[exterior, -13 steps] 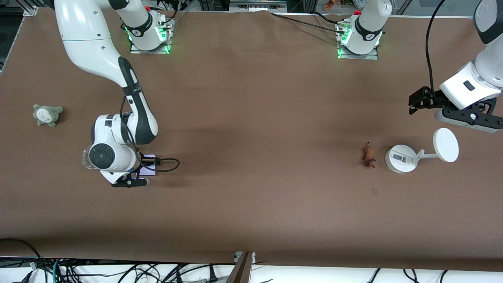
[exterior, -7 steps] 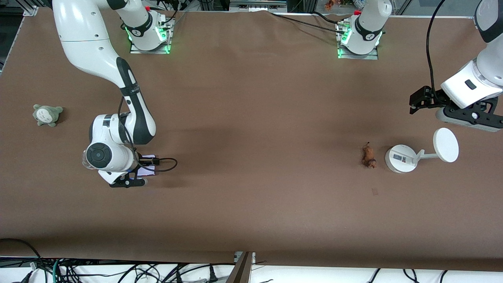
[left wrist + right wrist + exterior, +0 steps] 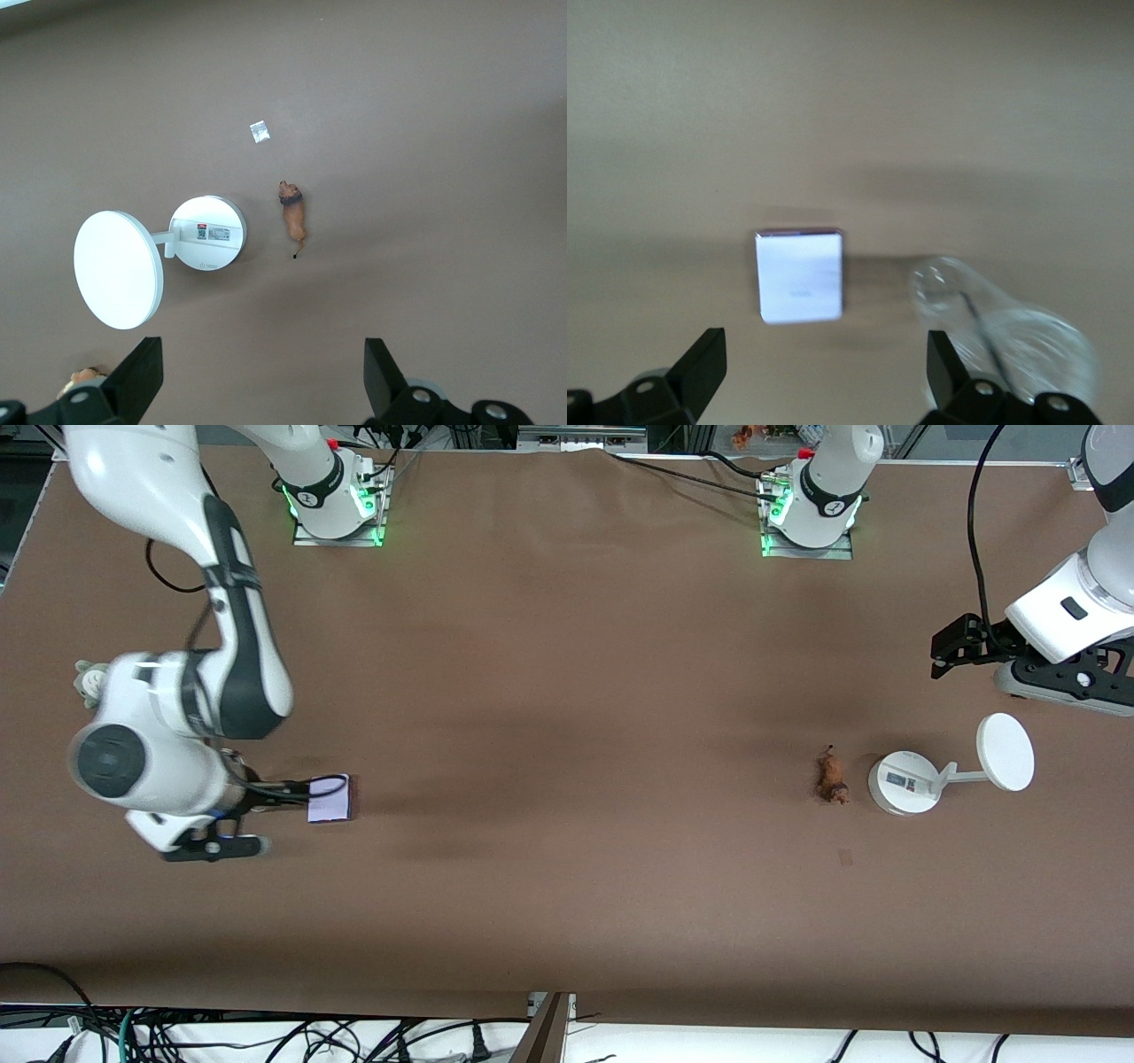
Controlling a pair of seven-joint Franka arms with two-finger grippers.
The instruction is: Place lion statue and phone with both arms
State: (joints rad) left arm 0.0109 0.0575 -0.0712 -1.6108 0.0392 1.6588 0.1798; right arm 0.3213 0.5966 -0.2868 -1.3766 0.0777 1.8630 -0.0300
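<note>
Front view: small flat phone with a white-lavender face and dark purple edges (image 3: 330, 798) lies face up on the brown bench (image 3: 567, 691), at mid-height of the frame, toward the right arm's end. My right end effector (image 3: 824, 372) hangs over bare bench just beside it, closer to that end. Fingers spread wide, nothing between them, clear of the phone.

Tiny orange-brown lion statue with a darker mane (image 3: 831, 777) lies on its side toward the left arm's end, at about the same frame height. Just beside it, not touching: white round-based stand with a disc on an arm (image 3: 904, 782).

My left end effector (image 3: 263, 376) is up over the bench near the disc, well apart from the lion. Fingers wide open, empty.

Grey-green plush toy (image 3: 87, 677) sits at the right arm's end, partly hidden by my right arm.
</note>
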